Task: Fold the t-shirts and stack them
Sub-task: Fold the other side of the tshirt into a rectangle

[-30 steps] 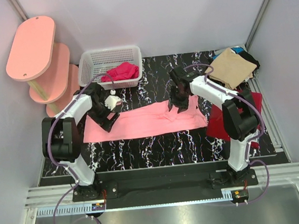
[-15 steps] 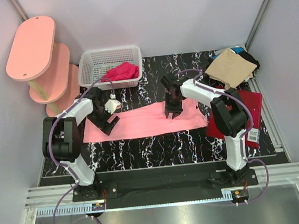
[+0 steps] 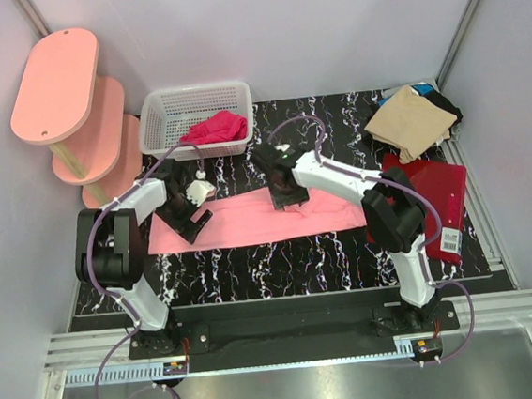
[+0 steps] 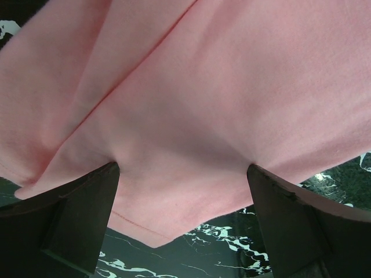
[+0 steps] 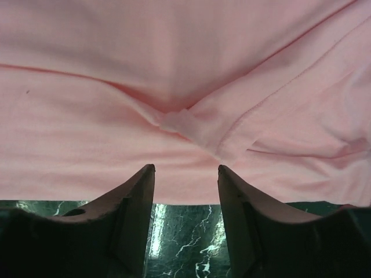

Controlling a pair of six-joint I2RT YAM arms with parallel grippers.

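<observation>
A light salmon-pink t-shirt (image 3: 240, 223) lies folded into a long strip across the dark marbled table (image 3: 281, 259). My left gripper (image 3: 191, 222) is on the strip's left part. In the left wrist view the left gripper (image 4: 181, 171) is open wide, both fingertips (image 4: 107, 174) resting on the pink t-shirt (image 4: 220, 104) near its hemmed corner. My right gripper (image 3: 285, 196) sits at the strip's far edge, near its middle. In the right wrist view the right gripper (image 5: 185, 169) is open with nothing between its fingers, over the pink t-shirt (image 5: 87, 133) beside a small fold. A tan t-shirt (image 3: 414, 119) and a dark red t-shirt (image 3: 439, 187) lie at the right.
A white basket (image 3: 159, 115) holding a crimson cloth (image 3: 214, 127) stands at the back, just beyond the left gripper. A pink tiered shelf (image 3: 57, 83) rises at the far left. Black cloth (image 3: 445, 102) peeks out behind the tan shirt.
My right gripper has slid left along the pink shirt's far edge, from its right part to near the middle. The left gripper has hardly moved.
</observation>
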